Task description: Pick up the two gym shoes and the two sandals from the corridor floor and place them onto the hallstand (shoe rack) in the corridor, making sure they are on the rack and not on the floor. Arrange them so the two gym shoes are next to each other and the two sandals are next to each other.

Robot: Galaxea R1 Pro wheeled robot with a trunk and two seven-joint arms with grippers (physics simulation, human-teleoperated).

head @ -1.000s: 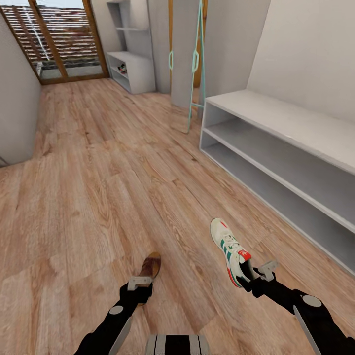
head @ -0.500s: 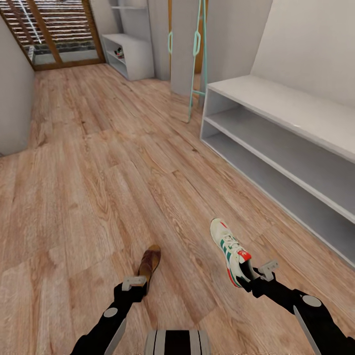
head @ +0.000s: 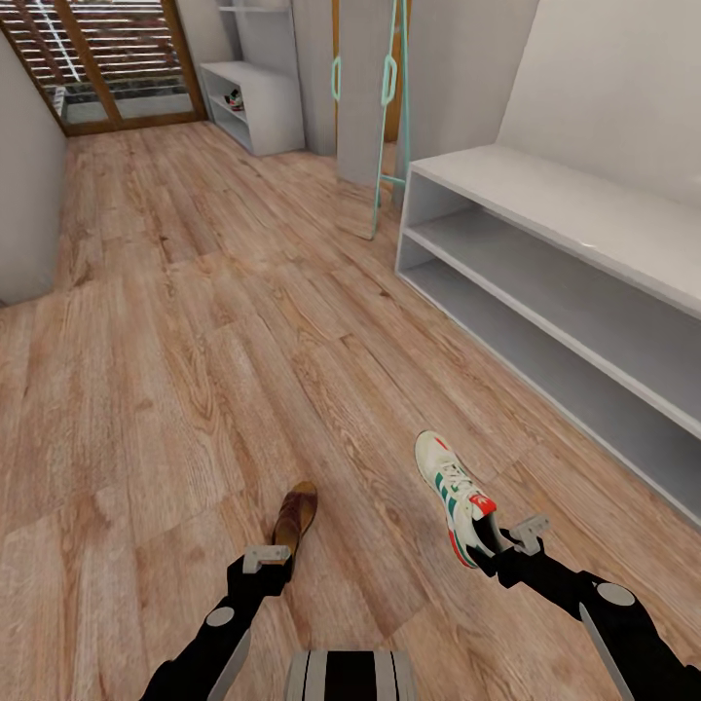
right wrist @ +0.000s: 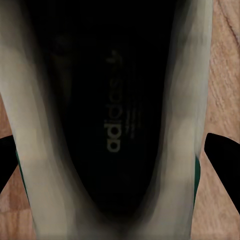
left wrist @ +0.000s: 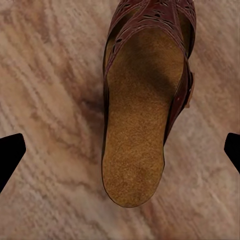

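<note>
One brown sandal (head: pixel 295 514) lies on the wood-plank corridor floor (head: pixel 195 370); its tan insole (left wrist: pixel 140 125) faces my left wrist camera. My left gripper (head: pixel 265 559) hovers just behind its heel, open, with both fingertips (left wrist: pixel 11 152) well clear of its sides. A white gym shoe (head: pixel 456 495) with green stripes and a red heel hangs tilted, toe pointing away. My right gripper (head: pixel 514 541) is shut on its heel end, and the dark inside of the shoe (right wrist: pixel 115 115) sits between the fingers (right wrist: pixel 222 160). The white hallstand (head: pixel 584 243) stands along the right wall, its shelves bare.
A mint-framed standing mirror (head: pixel 385 107) leans by the hallstand's far end. A second white shelf unit (head: pixel 255 109) at the back holds a small shoe (head: pixel 235 100). A slatted wooden door (head: pixel 107 58) closes the corridor's end. A grey wall (head: pixel 24 185) borders the left.
The head view has shifted, so the room sits a little higher in the picture. My left gripper has slid slightly left behind the sandal. The gym shoe stayed fixed in my right gripper.
</note>
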